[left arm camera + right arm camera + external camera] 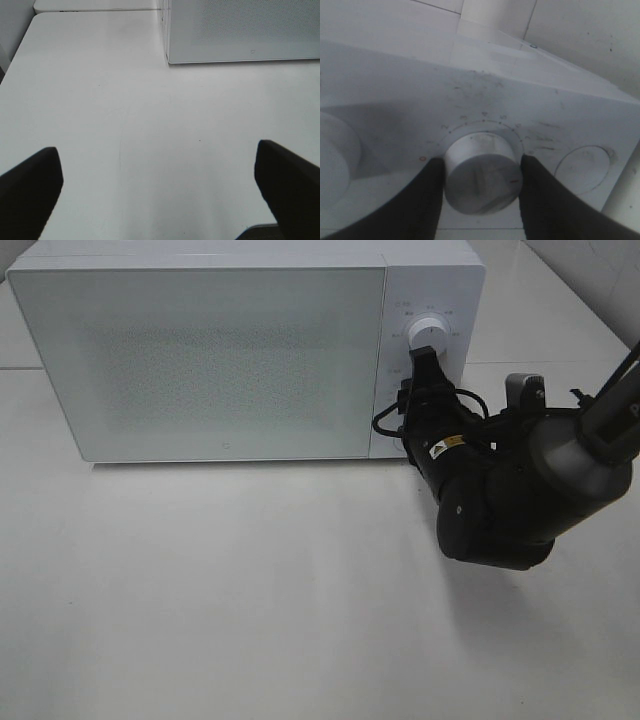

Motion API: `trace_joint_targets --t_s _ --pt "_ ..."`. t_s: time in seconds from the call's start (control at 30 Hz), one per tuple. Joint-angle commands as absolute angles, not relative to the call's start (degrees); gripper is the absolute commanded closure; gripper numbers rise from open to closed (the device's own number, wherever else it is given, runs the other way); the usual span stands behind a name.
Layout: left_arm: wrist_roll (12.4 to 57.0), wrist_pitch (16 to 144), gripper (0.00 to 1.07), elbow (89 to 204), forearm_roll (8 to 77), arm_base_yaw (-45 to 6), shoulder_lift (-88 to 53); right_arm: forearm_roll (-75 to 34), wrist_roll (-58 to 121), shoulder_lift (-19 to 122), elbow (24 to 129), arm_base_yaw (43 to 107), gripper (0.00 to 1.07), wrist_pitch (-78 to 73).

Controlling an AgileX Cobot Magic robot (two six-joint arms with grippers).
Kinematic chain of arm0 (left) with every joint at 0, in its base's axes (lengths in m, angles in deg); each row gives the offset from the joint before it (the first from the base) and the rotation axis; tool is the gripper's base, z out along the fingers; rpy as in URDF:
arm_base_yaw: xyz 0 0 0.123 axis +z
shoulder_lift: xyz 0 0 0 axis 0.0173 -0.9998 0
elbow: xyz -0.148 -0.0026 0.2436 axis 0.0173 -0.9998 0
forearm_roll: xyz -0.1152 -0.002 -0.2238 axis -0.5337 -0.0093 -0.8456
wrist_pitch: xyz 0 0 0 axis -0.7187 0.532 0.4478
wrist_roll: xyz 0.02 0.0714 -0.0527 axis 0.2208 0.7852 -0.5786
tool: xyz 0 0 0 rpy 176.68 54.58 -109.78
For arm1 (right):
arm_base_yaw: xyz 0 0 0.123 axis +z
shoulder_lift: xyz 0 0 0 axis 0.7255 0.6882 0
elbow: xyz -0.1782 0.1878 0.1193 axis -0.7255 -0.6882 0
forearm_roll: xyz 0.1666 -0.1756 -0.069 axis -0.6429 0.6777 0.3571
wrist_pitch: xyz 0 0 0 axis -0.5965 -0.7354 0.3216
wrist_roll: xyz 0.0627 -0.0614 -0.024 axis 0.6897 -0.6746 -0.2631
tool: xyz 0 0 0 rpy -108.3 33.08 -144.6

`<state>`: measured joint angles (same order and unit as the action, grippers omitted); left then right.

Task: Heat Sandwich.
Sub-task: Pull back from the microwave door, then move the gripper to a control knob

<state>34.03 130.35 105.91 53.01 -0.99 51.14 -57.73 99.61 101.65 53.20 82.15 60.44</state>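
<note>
The sandwich is out of view. The white microwave point(215, 350) stands at the back of the table with its door shut. My right gripper point(424, 368) reaches to the control panel below the upper dial point(432, 330). In the right wrist view its two dark fingers point(427, 195) press against both sides of the lower timer knob point(482, 175), so the right gripper point(482, 167) is shut on that knob. My left gripper point(156, 150) hangs wide open over bare table, with nothing between its fingers. It does not show in the exterior high view.
The white table point(250, 590) stretches in front of the microwave. A round button point(582, 167) sits beside the held knob on the panel. The microwave's front corner point(170, 60) lies ahead of the left gripper. More white table surface lies behind.
</note>
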Motion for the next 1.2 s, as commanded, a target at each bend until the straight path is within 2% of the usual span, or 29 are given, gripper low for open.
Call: trace_joint_targets --t_s 0.03,0.2,0.5,0.93,1.2 --pt "33.74 129.78 0.06 105.85 52.89 -0.94 52.29 -56.64 107.17 100.85 53.94 81.92 0.95 68.92" --pt "33.74 129.78 0.06 105.85 52.89 -0.94 52.29 -57.33 119.83 100.85 53.94 81.92 0.95 69.27" --pt "33.74 129.78 0.06 105.85 52.89 -0.94 52.29 -57.33 129.23 101.37 53.94 81.92 0.94 70.76" --pt "33.74 129.78 0.06 105.85 52.89 -0.94 52.29 -56.01 128.20 101.37 53.94 81.92 0.93 70.47" --pt "33.74 129.78 0.06 105.85 52.89 -0.94 52.29 -54.58 125.97 101.37 53.94 81.92 0.85 70.47"
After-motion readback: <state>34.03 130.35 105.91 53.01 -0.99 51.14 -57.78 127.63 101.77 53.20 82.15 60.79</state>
